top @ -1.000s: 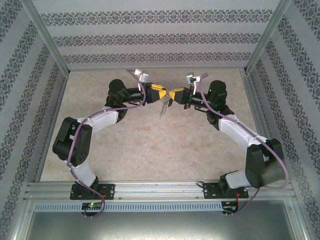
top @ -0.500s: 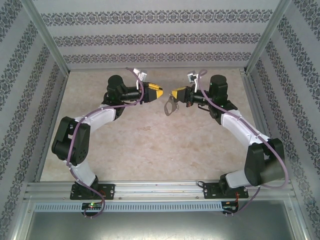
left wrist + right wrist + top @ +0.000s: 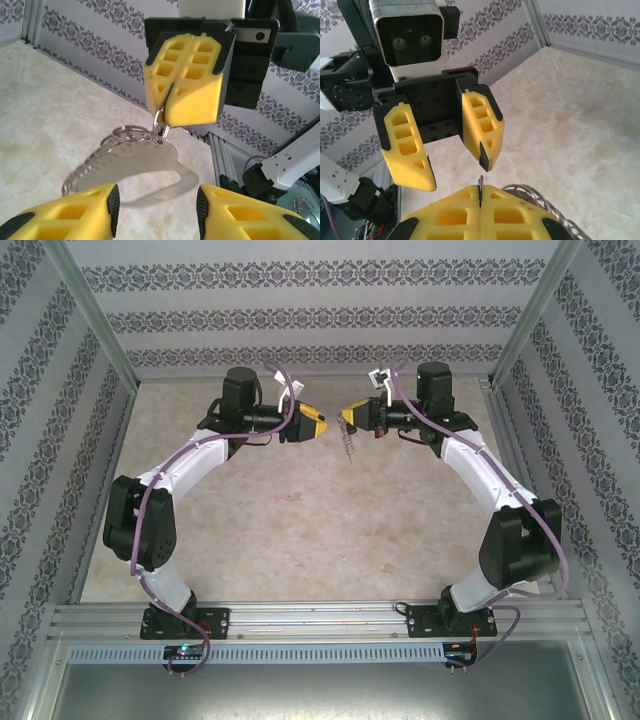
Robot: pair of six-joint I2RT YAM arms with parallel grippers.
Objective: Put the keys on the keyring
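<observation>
The keyring (image 3: 347, 445), a silver-grey oval metal loop with small split rings at its top, hangs in the air from my right gripper (image 3: 347, 418). In the left wrist view that gripper (image 3: 167, 112) is shut on a thin ring at the top of the keyring (image 3: 139, 159). The right wrist view has its fingertips (image 3: 480, 192) pressed together on a metal sliver, with ring coils (image 3: 520, 192) beside them. My left gripper (image 3: 318, 426) faces it a short way to the left, open and empty (image 3: 158, 210) (image 3: 456, 167). The keys are out of view.
Both arms reach to the back middle of the beige table (image 3: 300, 530). Patterned walls and aluminium posts (image 3: 95, 315) enclose the back and sides. A metal rail (image 3: 320, 620) runs along the near edge by the arm bases.
My left gripper has let go of the keyring and opened. My right gripper has stayed about where it was, still carrying the hanging keyring.
</observation>
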